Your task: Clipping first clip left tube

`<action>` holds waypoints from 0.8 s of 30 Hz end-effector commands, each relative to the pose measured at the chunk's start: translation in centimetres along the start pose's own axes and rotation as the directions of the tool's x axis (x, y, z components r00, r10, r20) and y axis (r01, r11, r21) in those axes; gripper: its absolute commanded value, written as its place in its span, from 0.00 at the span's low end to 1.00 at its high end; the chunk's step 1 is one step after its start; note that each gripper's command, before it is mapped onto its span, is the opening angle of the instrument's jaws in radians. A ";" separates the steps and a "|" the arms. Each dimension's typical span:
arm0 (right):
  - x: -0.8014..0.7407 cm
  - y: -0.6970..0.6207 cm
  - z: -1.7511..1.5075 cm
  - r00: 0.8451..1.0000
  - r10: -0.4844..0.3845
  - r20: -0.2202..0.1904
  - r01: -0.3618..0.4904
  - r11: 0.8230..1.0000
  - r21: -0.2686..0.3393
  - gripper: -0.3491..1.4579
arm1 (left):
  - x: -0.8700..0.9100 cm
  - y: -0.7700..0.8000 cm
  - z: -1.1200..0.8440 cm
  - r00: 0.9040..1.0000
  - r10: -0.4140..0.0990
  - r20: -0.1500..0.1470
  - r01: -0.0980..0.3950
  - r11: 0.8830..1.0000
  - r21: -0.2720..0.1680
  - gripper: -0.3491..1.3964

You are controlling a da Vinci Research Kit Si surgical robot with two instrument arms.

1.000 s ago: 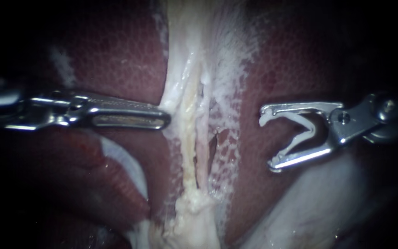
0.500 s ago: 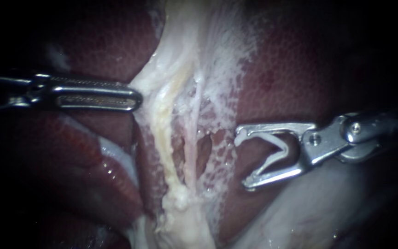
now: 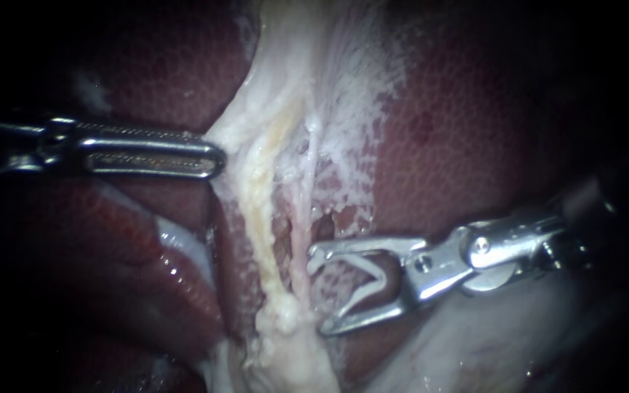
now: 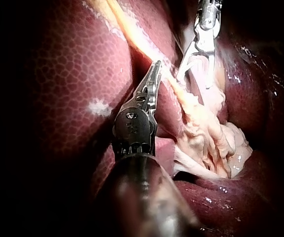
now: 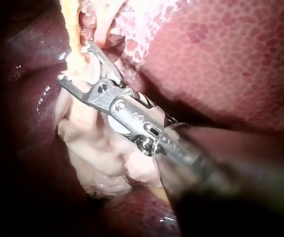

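Two tubes run down the middle of the endoscope view: a yellowish left tube [image 3: 258, 204] and a thinner pinkish right tube [image 3: 298, 233]. My left instrument [image 3: 216, 156] is shut on the pale tissue [image 3: 238, 135] at the left tube's upper edge and holds it stretched leftward. My right instrument [image 3: 317, 293] stands with its jaws wide apart and a white clip [image 3: 369, 273] seated between them. Its tips lie just right of the pinkish tube and have not reached the left tube. In the right wrist view the jaw tips [image 5: 74, 61] straddle pale tissue.
Dark red liver [image 3: 460, 131] lies on both sides of the tubes. A lumpy pale mass [image 3: 285, 324] sits where the tubes meet below. A whitish bulge [image 3: 489, 342] lies under the right shaft. In the left wrist view the right instrument [image 4: 196, 74] shows beyond the left instrument [image 4: 154, 74].
My right instrument has moved left and down, bringing the clip close to the tubes. My left instrument first pulled the pale tissue leftward, then stayed still.
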 end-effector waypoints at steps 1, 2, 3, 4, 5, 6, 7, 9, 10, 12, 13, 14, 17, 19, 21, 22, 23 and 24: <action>-0.02 0.01 0.03 1.000 0.002 0.005 -0.002 1.000 -0.002 0.52 | -0.01 -0.01 0.00 1.000 0.000 0.000 0.000 1.000 -0.001 0.00; -0.04 0.02 0.06 1.000 0.001 0.008 -0.001 1.000 -0.002 0.52 | -0.01 -0.02 0.00 1.000 0.000 0.000 0.000 1.000 -0.001 0.00; -0.07 0.03 0.10 1.000 0.000 0.015 0.000 1.000 -0.004 0.52 | -0.01 -0.02 -0.01 1.000 0.000 0.000 0.000 1.000 -0.001 0.00; -0.08 0.04 0.11 1.000 -0.001 0.018 0.001 1.000 -0.005 0.52 | -0.01 -0.02 -0.01 1.000 0.000 0.000 0.000 1.000 -0.002 0.00; -0.10 0.06 0.14 1.000 -0.001 0.025 0.001 1.000 -0.006 0.52 | -0.01 -0.03 -0.01 1.000 0.000 0.000 0.000 1.000 -0.005 0.00; -0.13 0.08 0.16 1.000 -0.002 0.028 0.002 1.000 -0.004 0.52 | -0.01 -0.03 -0.01 1.000 0.000 0.000 0.000 1.000 -0.005 0.00; -0.15 0.10 0.18 1.000 -0.002 0.029 0.002 1.000 -0.005 0.52 | -0.01 -0.04 -0.01 1.000 -0.001 0.000 0.001 1.000 -0.005 0.00; -0.20 0.14 0.20 0.999 -0.003 0.033 0.003 1.000 -0.007 0.52 | -0.02 -0.04 -0.01 1.000 -0.001 0.001 0.001 1.000 -0.006 0.00; -0.21 0.15 0.21 0.999 -0.003 0.036 0.004 1.000 -0.007 0.52 | -0.02 -0.05 -0.01 1.000 -0.001 0.001 0.001 1.000 -0.006 0.00; -0.24 0.18 0.24 0.999 0.002 0.036 -0.002 1.000 -0.006 0.52 | -0.02 -0.06 -0.01 1.000 0.005 0.001 -0.005 1.000 -0.007 0.00; -0.25 0.20 0.25 0.999 0.008 0.036 -0.008 1.000 -0.007 0.52 | -0.02 -0.06 -0.01 1.000 0.005 0.001 -0.005 1.000 -0.007 0.00; -0.25 0.20 0.27 0.999 0.008 0.036 -0.008 1.000 -0.005 0.52 | -0.02 -0.06 -0.01 1.000 0.005 0.001 -0.005 1.000 -0.007 0.00; -0.22 0.20 0.32 0.999 0.008 0.036 -0.008 1.000 0.003 0.52 | -0.02 -0.07 -0.01 1.000 0.005 0.001 -0.005 1.000 -0.007 0.00; -0.19 0.18 0.36 0.999 0.018 0.036 -0.018 1.000 0.008 0.52 | -0.02 -0.07 0.00 1.000 0.005 0.000 -0.005 1.000 -0.005 0.00; -0.16 0.15 0.39 0.999 0.020 0.036 -0.020 1.000 0.017 0.52 | -0.01 -0.07 0.00 1.000 0.005 0.000 -0.005 1.000 -0.005 0.00; -0.14 0.13 0.41 0.999 0.028 0.036 -0.029 0.999 0.025 0.52 | -0.02 -0.07 0.01 1.000 0.005 0.001 -0.005 1.000 -0.005 0.00; -0.13 0.12 0.42 0.999 0.025 0.036 -0.026 0.999 0.032 0.52 | -0.02 -0.07 0.01 1.000 0.005 0.001 -0.005 1.000 -0.006 0.00; -0.11 0.11 0.44 0.999 0.028 0.036 -0.030 0.999 0.037 0.52 | -0.02 -0.07 0.01 1.000 0.005 0.001 -0.005 1.000 -0.006 0.00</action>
